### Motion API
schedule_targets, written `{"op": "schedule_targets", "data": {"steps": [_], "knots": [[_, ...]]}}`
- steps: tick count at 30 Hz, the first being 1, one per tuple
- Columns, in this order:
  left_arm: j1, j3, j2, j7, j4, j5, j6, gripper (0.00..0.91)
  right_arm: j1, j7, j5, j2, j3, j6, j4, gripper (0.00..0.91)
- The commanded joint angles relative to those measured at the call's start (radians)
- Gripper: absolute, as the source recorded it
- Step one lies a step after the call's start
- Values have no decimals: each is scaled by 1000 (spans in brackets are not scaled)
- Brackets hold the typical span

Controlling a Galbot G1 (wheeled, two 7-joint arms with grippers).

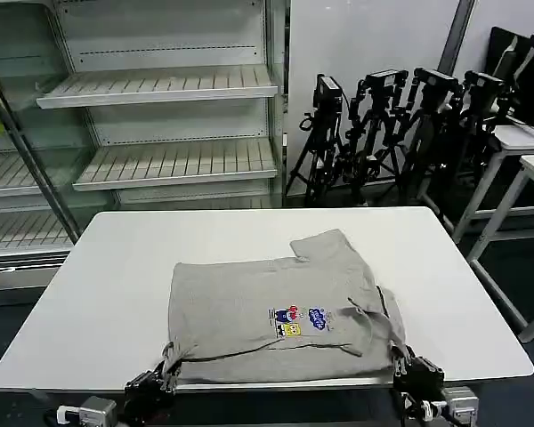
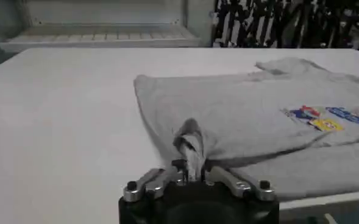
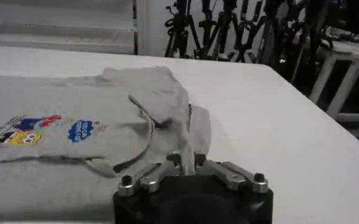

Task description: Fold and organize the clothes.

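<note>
Down at the near edge of the white table [image 1: 89, 294], both arms are pinching cloth: the left gripper [image 1: 166, 372] is clamped on a bunched corner of the grey shirt [image 1: 276, 311], and the right gripper [image 1: 400, 363] is clenched on the opposite near corner, close to the collar side. In each wrist view the fabric rises in a small gathered peak between the closed jaws. It looks like a fold is in hand, with the near edge taken up at both ends; the next move would seem to call for lifting both corners together and carrying them evenly away from the robot, or the soft knit will skew. The shirt lies flat across the table's near half, heathered and limp, with a small multicoloured print [image 1: 297, 321] on the chest and one sleeve [image 1: 325, 245] already turned in at the far side. Beyond it stand white shelves [image 1: 160, 89] and a cluster of black tripods [image 1: 392, 133].
</note>
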Motion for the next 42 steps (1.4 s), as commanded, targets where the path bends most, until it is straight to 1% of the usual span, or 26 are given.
{"op": "schedule_targets", "data": {"steps": [1, 6, 8, 10, 15, 16, 17, 19, 21, 22, 23, 25, 26, 28, 29, 31, 32, 37, 40, 42], "knots": [[38, -24, 13, 2, -73, 15, 9, 907, -52, 3, -16, 2, 31, 41, 56, 907], [25, -57, 25, 2, -106, -3, 9, 907, -40, 14, 7, -2, 66, 81, 102, 907], [-39, -65, 51, 4, -81, -36, 10, 907, 40, 23, 45, -16, 60, 65, 86, 907], [-64, -62, 68, 5, -66, -36, 10, 907, 84, 27, 56, -22, 50, 55, 76, 907], [-173, -56, 143, 7, 32, -65, 9, 907, 260, 57, 111, -50, -4, 25, -16, 907], [-206, -55, 154, 2, 51, -89, 9, 907, 310, 66, 123, -56, -12, 16, -41, 907], [-253, -55, 175, -11, 93, -119, 9, 907, 378, 73, 140, -61, -43, 5, -70, 907], [-347, -49, 194, -36, 138, -192, 9, 907, 472, 89, 150, -65, -79, -6, -121, 907], [-468, -20, 212, -43, 212, -223, 9, 907, 572, 101, 165, -65, -132, -23, -209, 907], [-507, -7, 215, -43, 230, -226, 9, 907, 593, 103, 168, -63, -145, -25, -228, 907], [-584, 21, 217, -48, 278, -235, 9, 907, 659, 106, 177, -60, -177, -34, -284, 907], [-646, 60, 216, -51, 346, -239, 10, 907, 728, 108, 188, -56, -210, -44, -336, 907], [-695, 92, 214, -52, 396, -240, 10, 907, 787, 106, 193, -53, -237, -51, -391, 907], [-738, 134, 213, -52, 454, -241, 10, 907, 853, 102, 196, -50, -262, -52, -466, 907], [-801, 162, 208, -54, 493, -241, 10, 907, 902, 96, 199, -45, -280, -52, -511, 907], [-839, 193, 203, -57, 547, -239, 10, 907, 944, 85, 198, -37, -299, -53, -565, 907], [-884, 209, 195, -60, 588, -236, 10, 907, 977, 80, 197, -23, -315, -53, -607, 907], [-974, 294, 172, -63, 710, -209, 10, 907, 1080, 66, 181, 19, -366, -53, -760, 907], [-1004, 323, 161, -63, 766, -199, 10, 907, 1137, 69, 164, 40, -388, -52, -864, 907], [-1021, 341, 154, -65, 798, -199, 10, 907, 1171, 83, 160, 57, -394, -51, -922, 907]]}}
